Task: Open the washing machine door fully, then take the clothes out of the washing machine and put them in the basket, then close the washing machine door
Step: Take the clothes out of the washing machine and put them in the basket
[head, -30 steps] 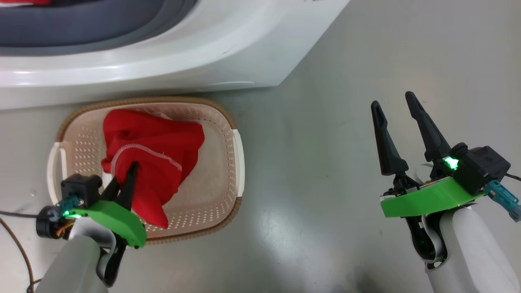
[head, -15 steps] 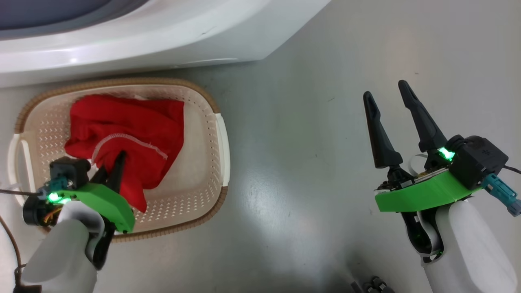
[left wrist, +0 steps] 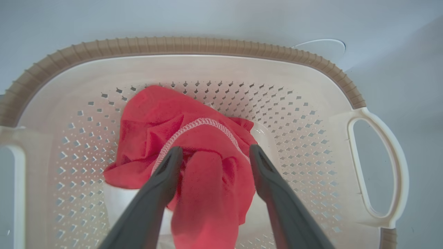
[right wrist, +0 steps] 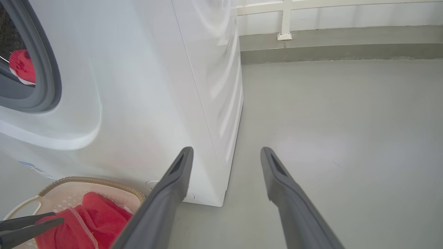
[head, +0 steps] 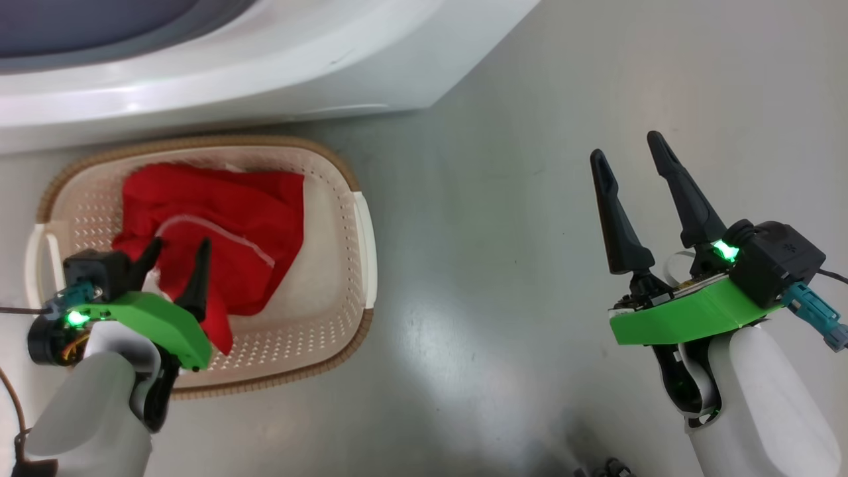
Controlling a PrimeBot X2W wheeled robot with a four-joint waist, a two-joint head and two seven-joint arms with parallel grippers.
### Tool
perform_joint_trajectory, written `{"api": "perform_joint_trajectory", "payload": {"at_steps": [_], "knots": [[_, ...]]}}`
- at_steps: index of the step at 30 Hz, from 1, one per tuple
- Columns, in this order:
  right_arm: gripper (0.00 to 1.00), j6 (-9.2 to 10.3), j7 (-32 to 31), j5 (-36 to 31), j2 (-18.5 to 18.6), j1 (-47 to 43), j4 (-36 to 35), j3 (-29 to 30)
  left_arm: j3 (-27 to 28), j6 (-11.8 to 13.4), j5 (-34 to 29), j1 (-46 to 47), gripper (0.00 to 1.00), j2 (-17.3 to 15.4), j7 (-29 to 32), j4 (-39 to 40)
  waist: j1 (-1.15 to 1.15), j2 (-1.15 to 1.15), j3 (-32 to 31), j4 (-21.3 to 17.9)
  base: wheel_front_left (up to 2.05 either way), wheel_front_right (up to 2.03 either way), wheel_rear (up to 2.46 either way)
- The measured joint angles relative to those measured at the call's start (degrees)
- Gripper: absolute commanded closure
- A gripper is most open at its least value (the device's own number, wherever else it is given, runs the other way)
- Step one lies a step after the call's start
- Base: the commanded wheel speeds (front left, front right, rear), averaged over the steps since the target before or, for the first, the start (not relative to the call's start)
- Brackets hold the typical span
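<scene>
The red garment (head: 225, 218) lies bunched in the cream perforated basket (head: 318, 305), directly beneath and ahead of the left hand (head: 180, 244). In the left wrist view a fold of it, edged by a white stitched hem, runs between the two dark fingers (left wrist: 155, 193) of the left hand (left wrist: 215, 149), which are spread wide to either side of the fold and not squeezing it. A white patch of cloth shows under the red, close to the near finger. The basket's brown ribbed rim (left wrist: 193, 45) curves beyond the fingertips, and one side handle (left wrist: 380, 166) sits off to that hand's right.

Past the basket stands the white washing machine (head: 265, 73), its base just beyond the rim. The right wrist view shows its grey rubber gasket (right wrist: 48, 69), with another piece of red and white cloth (right wrist: 22, 65) inside the opening.

The right hand (head: 627, 147) hangs well apart from the basket over bare grey floor (head: 497, 265), its fingers spread and holding nothing. The machine's corner is ahead and to its left.
</scene>
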State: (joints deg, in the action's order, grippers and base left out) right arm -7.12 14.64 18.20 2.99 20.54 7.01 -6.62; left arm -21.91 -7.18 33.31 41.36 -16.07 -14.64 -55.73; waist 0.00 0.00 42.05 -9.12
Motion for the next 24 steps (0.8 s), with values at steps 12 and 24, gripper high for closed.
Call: {"api": "perform_joint_trajectory", "payload": {"at_steps": [12,24], "knots": [[0.0,0.0,0.0,0.0,0.0,-0.3,1.4,0.3,4.9,0.0,-0.5,-3.9,0.0,0.8,0.0,4.6,0.0,0.0,-5.6,1.0,0.0,0.0,0.0],[0.0,0.0,0.0,-0.6,0.0,-2.9,3.0,1.0,11.3,0.0,-5.5,-9.5,0.0,2.5,0.0,12.7,0.0,0.0,-13.1,2.8,0.0,0.0,0.0]]}}
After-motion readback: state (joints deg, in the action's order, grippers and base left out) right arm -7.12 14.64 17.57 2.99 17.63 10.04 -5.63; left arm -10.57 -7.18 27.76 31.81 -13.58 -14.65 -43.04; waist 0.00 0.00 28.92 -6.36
